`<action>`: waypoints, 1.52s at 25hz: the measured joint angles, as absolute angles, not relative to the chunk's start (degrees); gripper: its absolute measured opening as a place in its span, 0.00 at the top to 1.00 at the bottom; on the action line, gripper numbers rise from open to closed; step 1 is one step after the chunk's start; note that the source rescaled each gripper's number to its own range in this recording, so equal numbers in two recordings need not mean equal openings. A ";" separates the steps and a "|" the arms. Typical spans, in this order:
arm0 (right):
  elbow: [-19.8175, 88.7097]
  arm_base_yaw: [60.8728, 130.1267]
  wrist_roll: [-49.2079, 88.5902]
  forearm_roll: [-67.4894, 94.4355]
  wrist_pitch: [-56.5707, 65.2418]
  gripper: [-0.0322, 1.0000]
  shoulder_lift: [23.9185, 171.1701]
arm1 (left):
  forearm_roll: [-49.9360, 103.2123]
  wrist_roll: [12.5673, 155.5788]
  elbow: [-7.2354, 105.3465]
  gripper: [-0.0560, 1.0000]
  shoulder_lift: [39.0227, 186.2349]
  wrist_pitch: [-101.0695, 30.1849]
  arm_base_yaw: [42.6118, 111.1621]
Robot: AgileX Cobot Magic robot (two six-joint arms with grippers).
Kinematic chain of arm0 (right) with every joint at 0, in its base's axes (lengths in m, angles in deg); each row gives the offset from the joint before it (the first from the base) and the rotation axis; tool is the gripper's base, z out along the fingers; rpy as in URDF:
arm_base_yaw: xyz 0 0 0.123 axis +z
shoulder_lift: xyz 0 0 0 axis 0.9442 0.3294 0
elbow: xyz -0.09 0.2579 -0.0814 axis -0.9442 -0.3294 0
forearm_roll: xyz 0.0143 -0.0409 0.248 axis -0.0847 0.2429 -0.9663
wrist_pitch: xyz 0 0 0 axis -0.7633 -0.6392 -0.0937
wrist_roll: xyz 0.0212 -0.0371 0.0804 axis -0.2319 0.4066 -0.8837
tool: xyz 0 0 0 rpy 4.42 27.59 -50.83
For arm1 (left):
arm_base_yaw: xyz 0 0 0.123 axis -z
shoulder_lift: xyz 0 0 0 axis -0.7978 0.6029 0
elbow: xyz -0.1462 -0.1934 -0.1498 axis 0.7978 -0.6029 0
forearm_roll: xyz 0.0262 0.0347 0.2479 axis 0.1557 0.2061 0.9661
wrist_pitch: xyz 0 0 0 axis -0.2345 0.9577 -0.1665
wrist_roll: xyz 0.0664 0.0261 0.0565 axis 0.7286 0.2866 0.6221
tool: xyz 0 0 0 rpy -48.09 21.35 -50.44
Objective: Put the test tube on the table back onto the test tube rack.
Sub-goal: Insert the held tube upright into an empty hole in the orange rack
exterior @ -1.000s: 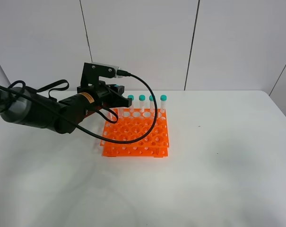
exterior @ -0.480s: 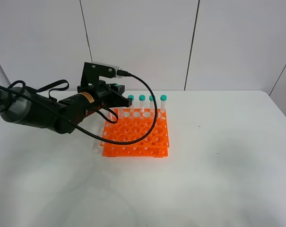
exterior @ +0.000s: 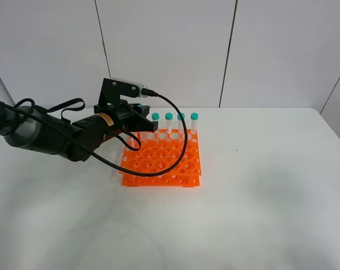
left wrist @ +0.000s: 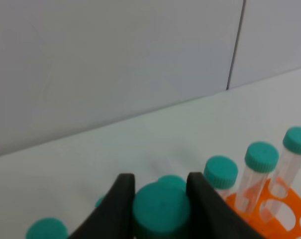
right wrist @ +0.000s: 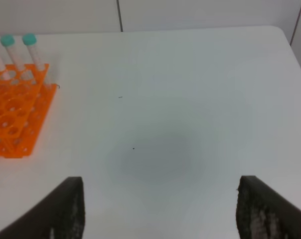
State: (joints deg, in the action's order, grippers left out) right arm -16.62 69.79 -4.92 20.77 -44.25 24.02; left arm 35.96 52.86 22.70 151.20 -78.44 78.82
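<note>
My left gripper (exterior: 140,116) hovers over the back left corner of the orange test tube rack (exterior: 161,160). In the left wrist view its two black fingers (left wrist: 121,199) are shut on the teal cap of the test tube (left wrist: 161,209), which stands upright. The tube's body is hidden below the cap. Several more capped tubes (exterior: 175,117) stand in the rack's back row, close to the held one. My right gripper (right wrist: 160,209) does not show in the exterior high view. In its own view it hangs open over bare table (right wrist: 160,99), right of the rack (right wrist: 16,119).
The white table (exterior: 259,185) spreads wide to the right and front of the rack. The left arm's black cable (exterior: 181,140) loops over the rack's top. A panelled wall (exterior: 170,50) rises just behind the table.
The left arm with the tube has shifted slightly right and down toward the rack's back row. The right gripper has not moved.
</note>
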 joint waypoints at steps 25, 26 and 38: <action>-16.62 69.79 -4.92 20.77 -44.25 0.20 24.02 | 35.96 54.77 22.70 0.95 152.62 -80.57 77.51; -16.62 69.79 -4.92 20.77 -44.25 0.20 24.02 | 35.96 54.77 22.70 0.95 152.62 -80.57 77.51; -16.62 69.79 -4.92 20.77 -44.25 0.20 24.02 | 35.96 51.23 22.70 0.95 152.62 -80.57 77.51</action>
State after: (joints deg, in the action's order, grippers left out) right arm -16.62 69.79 -4.92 20.77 -44.25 24.02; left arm 35.96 51.23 22.70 152.62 -80.57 77.51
